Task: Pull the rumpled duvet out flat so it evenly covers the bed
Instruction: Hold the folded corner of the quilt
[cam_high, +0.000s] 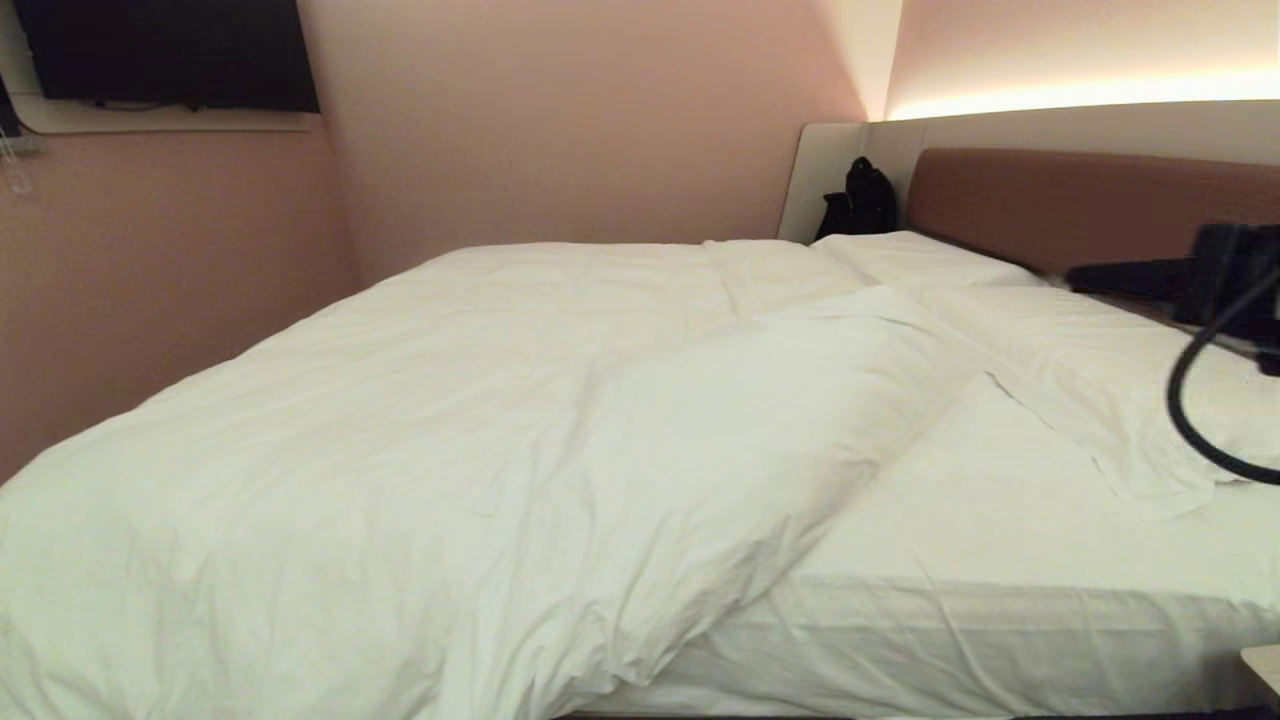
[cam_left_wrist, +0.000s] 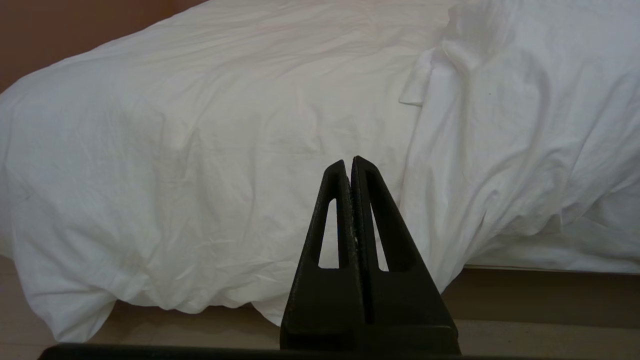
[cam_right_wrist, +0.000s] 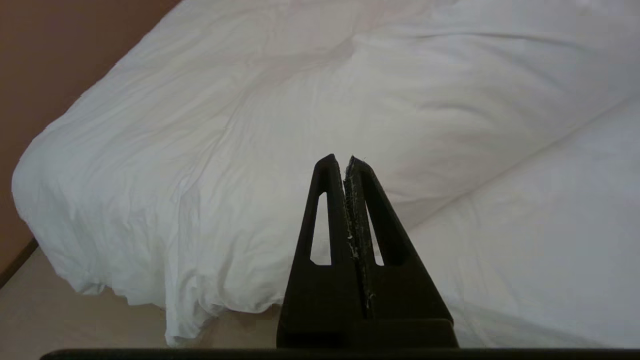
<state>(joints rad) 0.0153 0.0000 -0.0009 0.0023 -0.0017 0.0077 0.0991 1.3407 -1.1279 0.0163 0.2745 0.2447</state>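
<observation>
Duvet (cam_high: 420, 420) lies bunched over the left of the bed (cam_high: 1000, 620), its diagonal edge leaving bare fitted sheet (cam_high: 1000, 500) toward the pillows (cam_high: 1100, 370). Soft, puffy and probably light, it should drag easily; that folded edge looks the best place to pinch. Left gripper (cam_left_wrist: 348, 162) hangs low with its jaws pressed together, empty. Right gripper (cam_right_wrist: 340, 160), likewise closed on nothing, is raised over the mattress.

The thick, puffy white quilted duvet (cam_high: 420, 400) lies bunched across the left and centre of the frame, wrinkled, its edge folded back diagonally and hanging over the near side of the wide low bed with white-sheeted mattress (cam_high: 1000, 520), bare at lower right, brown headboard at upper right
</observation>
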